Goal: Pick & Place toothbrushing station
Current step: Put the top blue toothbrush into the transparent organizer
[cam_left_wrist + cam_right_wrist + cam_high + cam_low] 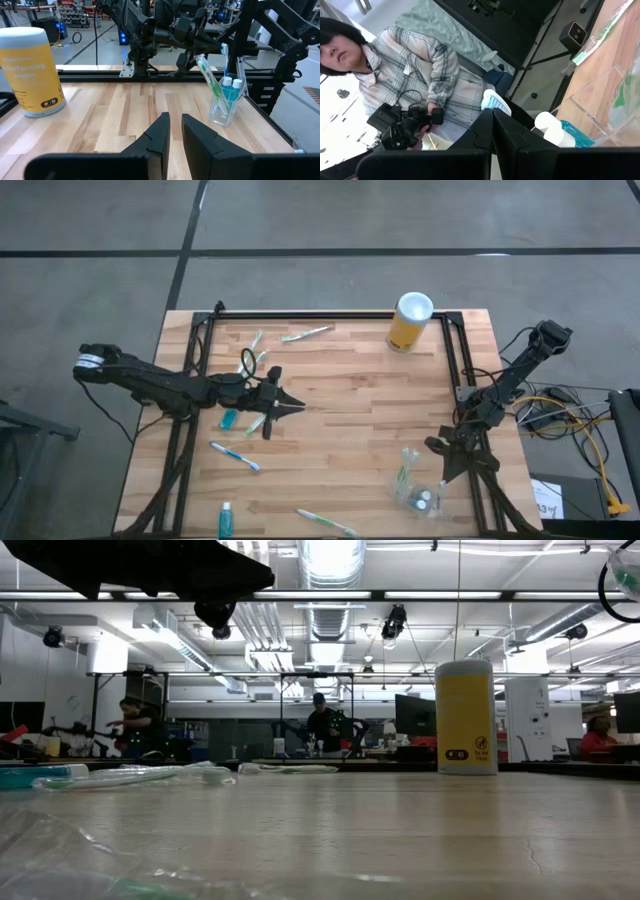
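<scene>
My left gripper (pixel 296 407) hovers mid-table, fingers nearly together w/ a slim gap, empty. My right gripper (pixel 492 131) sits pressed together by the clear cup (pixel 418 493), near right, w/ brushes & tubes inside.

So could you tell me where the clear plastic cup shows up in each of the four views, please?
High view: clear plastic cup near the table's front right corner, by the right gripper.
Low view: not clearly in it.
Left wrist view: right of centre, upright, holding toothbrushes and teal tubes.
Right wrist view: at the right edge, close up.
Shared landmark: the yellow wipes canister.
</scene>
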Motion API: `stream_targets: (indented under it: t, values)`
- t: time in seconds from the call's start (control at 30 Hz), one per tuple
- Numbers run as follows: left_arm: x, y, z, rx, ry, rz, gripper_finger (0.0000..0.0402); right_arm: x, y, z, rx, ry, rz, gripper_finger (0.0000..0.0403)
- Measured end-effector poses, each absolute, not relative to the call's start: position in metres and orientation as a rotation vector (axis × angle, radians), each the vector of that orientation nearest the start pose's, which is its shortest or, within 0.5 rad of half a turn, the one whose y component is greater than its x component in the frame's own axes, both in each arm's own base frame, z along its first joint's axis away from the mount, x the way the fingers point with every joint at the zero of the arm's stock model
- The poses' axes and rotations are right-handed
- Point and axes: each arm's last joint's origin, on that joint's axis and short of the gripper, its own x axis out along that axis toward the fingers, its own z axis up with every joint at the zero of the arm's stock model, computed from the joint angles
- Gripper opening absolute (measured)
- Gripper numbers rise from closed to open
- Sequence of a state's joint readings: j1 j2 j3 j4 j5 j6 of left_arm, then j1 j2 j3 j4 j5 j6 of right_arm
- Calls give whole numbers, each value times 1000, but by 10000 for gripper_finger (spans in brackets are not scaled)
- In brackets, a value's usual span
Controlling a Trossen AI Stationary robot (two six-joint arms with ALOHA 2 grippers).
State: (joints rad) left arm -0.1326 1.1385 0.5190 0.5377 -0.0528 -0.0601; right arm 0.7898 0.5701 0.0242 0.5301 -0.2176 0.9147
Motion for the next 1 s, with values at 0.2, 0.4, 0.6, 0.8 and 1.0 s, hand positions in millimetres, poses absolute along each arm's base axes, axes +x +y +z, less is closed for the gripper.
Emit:
stream_targets:
  t: [0.2,0.4,0.6,0.8,1.0]
  values:
    - [238,-30,242,-52,84,-77,53,90,100,169,786,449,932,8]
    - [238,-30,242,-52,84,-77,53,90,100,169,724,410,934,8]
    - [238,-30,242,-52,84,-77,53,89,98,172,720,375,945,8]
    - [238,-30,242,-52,84,-77,53,87,96,176,741,343,964,8]
    - [238,-30,242,-52,85,-77,53,87,96,176,739,349,962,8]
